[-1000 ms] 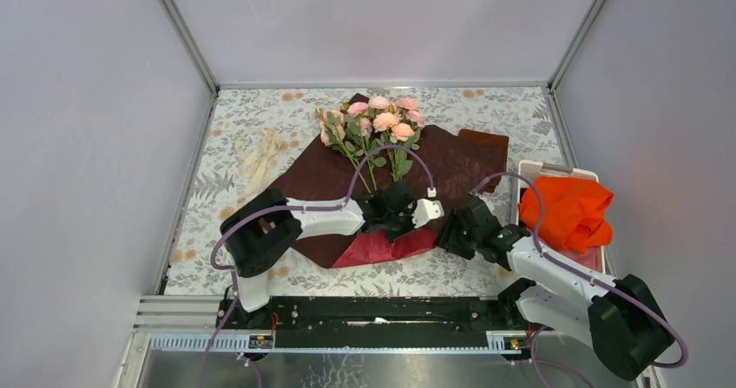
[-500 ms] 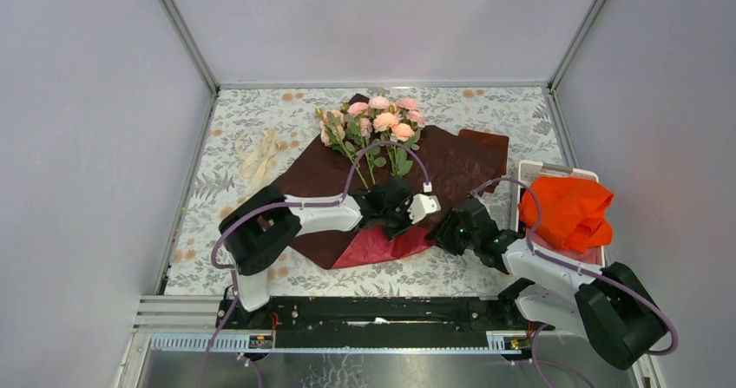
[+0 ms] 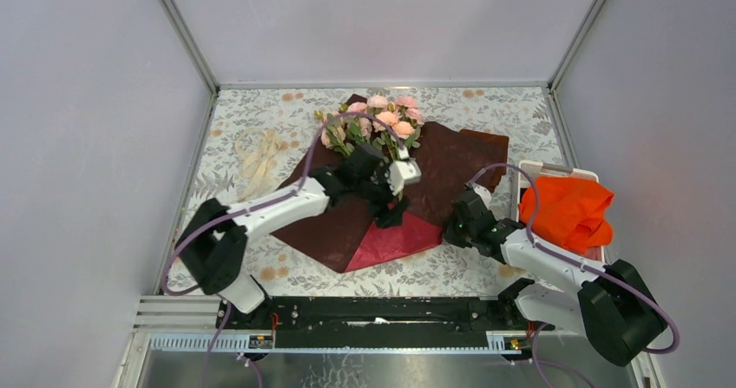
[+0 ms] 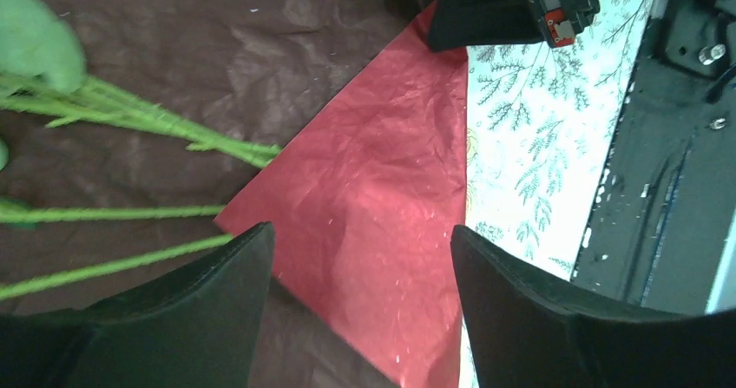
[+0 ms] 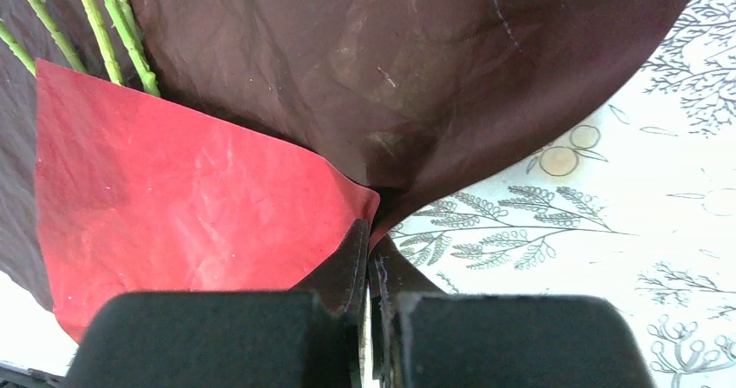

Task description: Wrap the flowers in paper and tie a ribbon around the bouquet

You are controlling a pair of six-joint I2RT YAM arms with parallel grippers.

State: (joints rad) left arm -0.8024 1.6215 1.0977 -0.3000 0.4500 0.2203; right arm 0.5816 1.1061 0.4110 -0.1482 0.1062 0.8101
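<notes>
The flowers (image 3: pixel 375 119), pink roses on green stems (image 4: pixel 130 119), lie on the paper (image 3: pixel 451 162), which is spread maroon side up. Its near corner is folded over, showing a crimson flap (image 3: pixel 392 239). My left gripper (image 3: pixel 388 213) hovers open over that flap (image 4: pixel 364 188) by the stem ends, with nothing between its fingers (image 4: pixel 217 301). My right gripper (image 3: pixel 453 230) is shut on the paper's edge (image 5: pixel 373 201) at the flap's right corner. The ribbon (image 3: pixel 260 154) lies loose at the left. No wrapped bouquet is in view.
A white tray (image 3: pixel 531 169) at the right holds an orange-red cloth (image 3: pixel 566 210). A small brown folded square (image 3: pixel 486 139) sits at the paper's far right corner. Grey walls close in the patterned table (image 3: pixel 252 101). The black base rail (image 4: pixel 660 171) runs along the near edge.
My left gripper opened, let go of the crimson flap and swung back toward the flowers. My right gripper moved in and shut on the paper's edge.
</notes>
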